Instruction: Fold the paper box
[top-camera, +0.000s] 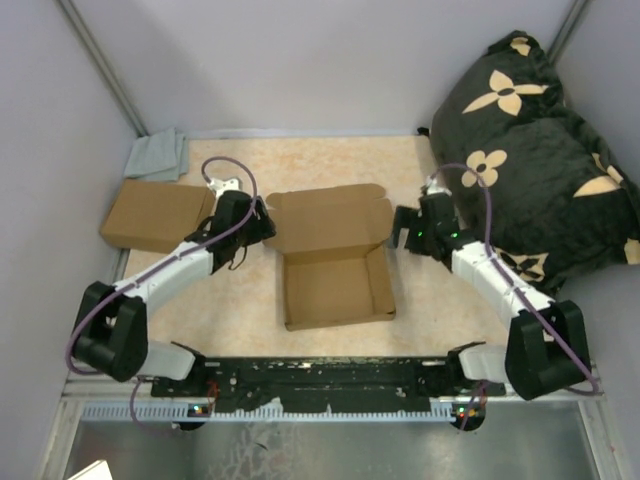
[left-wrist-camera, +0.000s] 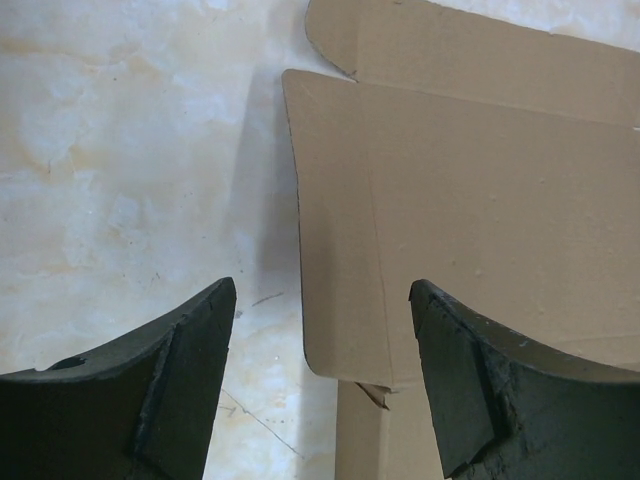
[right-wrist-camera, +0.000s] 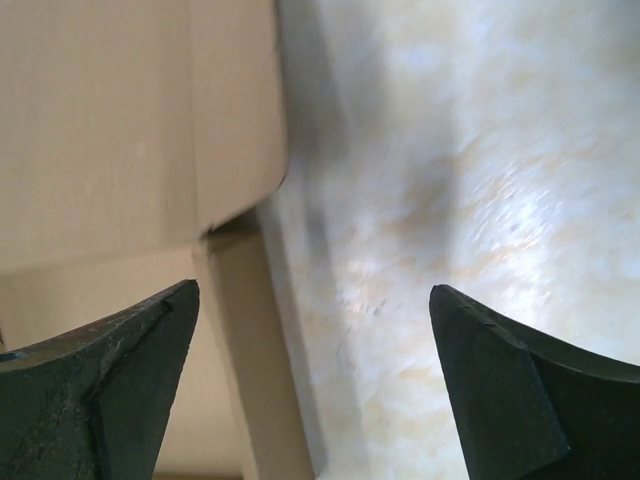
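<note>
The paper box (top-camera: 335, 262) lies mid-table, plain brown cardboard: its tray walls stand up and its lid with side flaps lies open toward the back. My left gripper (top-camera: 262, 222) is open at the lid's left flap. In the left wrist view the gripper (left-wrist-camera: 322, 300) straddles the flap's rounded edge (left-wrist-camera: 340, 300) without holding it. My right gripper (top-camera: 400, 228) is open at the lid's right flap. In the right wrist view the gripper (right-wrist-camera: 315, 300) spans the box's right wall (right-wrist-camera: 240, 330) and bare table; the flap (right-wrist-camera: 150, 120) lies above.
A second, ready-made brown cardboard box (top-camera: 155, 215) sits at the far left, with a grey cloth (top-camera: 158, 155) behind it. A black flowered cushion (top-camera: 535, 150) fills the back right corner. Grey walls enclose the table; the arm bases stand on a black rail (top-camera: 320, 375) at the near edge.
</note>
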